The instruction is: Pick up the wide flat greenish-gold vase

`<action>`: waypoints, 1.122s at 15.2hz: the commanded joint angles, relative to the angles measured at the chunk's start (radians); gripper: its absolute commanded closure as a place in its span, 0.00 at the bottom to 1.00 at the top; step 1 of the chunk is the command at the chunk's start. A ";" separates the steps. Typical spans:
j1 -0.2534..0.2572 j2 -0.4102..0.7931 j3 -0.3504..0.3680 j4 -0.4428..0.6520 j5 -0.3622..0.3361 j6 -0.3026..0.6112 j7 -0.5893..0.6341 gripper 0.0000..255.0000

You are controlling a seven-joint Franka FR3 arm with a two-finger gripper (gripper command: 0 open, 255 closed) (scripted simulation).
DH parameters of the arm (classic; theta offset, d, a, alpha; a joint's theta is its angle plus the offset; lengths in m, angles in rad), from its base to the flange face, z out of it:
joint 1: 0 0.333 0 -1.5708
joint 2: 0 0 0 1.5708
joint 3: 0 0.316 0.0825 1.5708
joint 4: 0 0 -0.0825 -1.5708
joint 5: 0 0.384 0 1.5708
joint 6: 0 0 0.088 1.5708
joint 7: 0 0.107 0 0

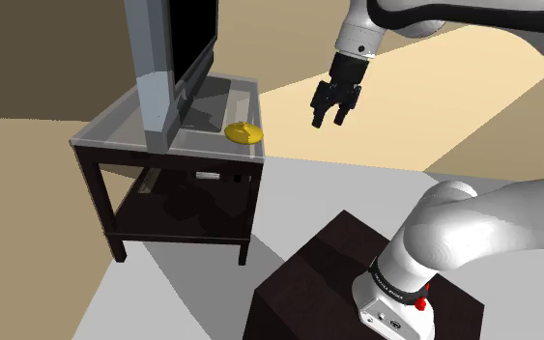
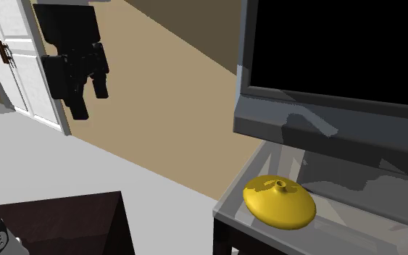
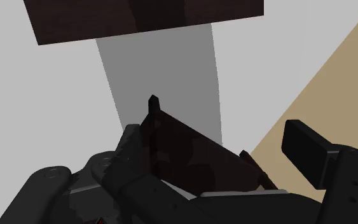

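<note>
The wide flat vase (image 1: 243, 132) is yellow-gold with a tiny neck and lies on the near corner of the grey-topped side table (image 1: 115, 130), just in front of the screen's foot. In the second exterior view the vase (image 2: 278, 203) sits by the table's front edge. My black gripper (image 1: 329, 116) hangs in the air off the table's side, toward the shoulder view's right and higher than the vase. Its fingers stand apart and hold nothing. The second exterior view puts the gripper (image 2: 86, 94) far up and left of the vase. In the wrist view the gripper (image 3: 220, 147) looks down at the floor.
A large flat screen (image 1: 178, 58) stands on the table close behind the vase. The table has dark legs and a lower shelf (image 1: 178, 208). My dark stand (image 1: 357, 290) sits on grey floor below the arm. White doors (image 2: 21, 65) stand beyond the gripper.
</note>
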 commanded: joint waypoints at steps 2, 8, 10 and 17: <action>-0.001 0.036 -0.002 0.009 -0.002 0.028 -0.003 0.00; -0.004 0.258 -0.014 0.095 -0.007 0.177 -0.022 0.00; -0.005 0.333 -0.019 0.134 -0.008 0.218 -0.027 0.00; -0.008 0.599 -0.034 0.309 -0.003 0.322 -0.046 0.00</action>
